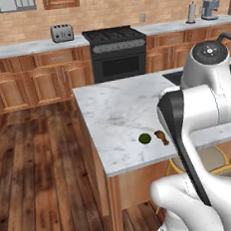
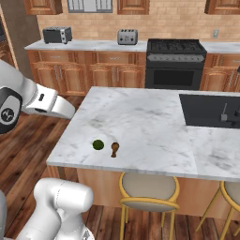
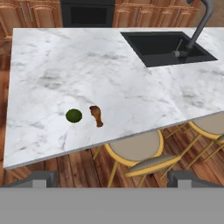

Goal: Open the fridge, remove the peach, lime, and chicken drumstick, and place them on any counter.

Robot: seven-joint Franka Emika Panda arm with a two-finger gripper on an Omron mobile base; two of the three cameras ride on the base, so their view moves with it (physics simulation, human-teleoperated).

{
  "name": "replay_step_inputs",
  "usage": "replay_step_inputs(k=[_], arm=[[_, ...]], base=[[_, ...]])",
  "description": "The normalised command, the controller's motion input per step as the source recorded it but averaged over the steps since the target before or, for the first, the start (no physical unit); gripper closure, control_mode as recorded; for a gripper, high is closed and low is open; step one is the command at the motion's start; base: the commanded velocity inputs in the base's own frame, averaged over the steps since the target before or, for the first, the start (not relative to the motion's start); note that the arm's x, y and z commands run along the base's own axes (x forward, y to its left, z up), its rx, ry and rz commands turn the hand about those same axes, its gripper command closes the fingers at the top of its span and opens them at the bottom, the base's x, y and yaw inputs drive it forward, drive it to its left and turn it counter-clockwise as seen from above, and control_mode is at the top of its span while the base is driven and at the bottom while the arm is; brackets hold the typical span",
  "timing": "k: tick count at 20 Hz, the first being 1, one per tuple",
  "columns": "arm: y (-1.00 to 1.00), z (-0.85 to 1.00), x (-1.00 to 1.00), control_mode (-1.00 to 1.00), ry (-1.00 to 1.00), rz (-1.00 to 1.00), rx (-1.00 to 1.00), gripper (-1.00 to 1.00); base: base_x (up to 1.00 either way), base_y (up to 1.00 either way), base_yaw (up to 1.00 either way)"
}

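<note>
Lime (image 3: 74, 115) and chicken drumstick (image 3: 96, 116) lie side by side, apart, near front edge of table (image 3: 109, 74). Tool (image 3: 112, 177) released, empty, raised off table's front edge. We judge peach remaining. For next fetch: we retract high, clear stools (image 3: 133, 146), leave placed items undisturbed, return to fridge.

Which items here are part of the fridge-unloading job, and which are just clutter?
Job:
lime
chicken drumstick, just beside the lime
counter, the marble island they lie on

Just about:
toaster
stove
sink
stools
</note>
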Motion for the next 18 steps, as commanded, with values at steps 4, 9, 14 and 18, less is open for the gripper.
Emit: replay_step_inputs(k=[4,9,14,18], arm=[[0.0,0.0,0.0,-1.0,0.0,0.0,0.0,-1.0],[0.0,-0.01,-0.04,1.0,0.0,0.0,0.0,-1.0],[0.0,0.0,0.0,1.0,0.0,0.0,0.0,-1.0],[0.0,0.0,0.0,1.0,0.0,0.0,0.0,-1.0]], base=[[0.0,0.0,0.0],[-0.58,-0.09,0.08],[-1.0,-0.17,0.39],[-0.84,0.0,0.8]])
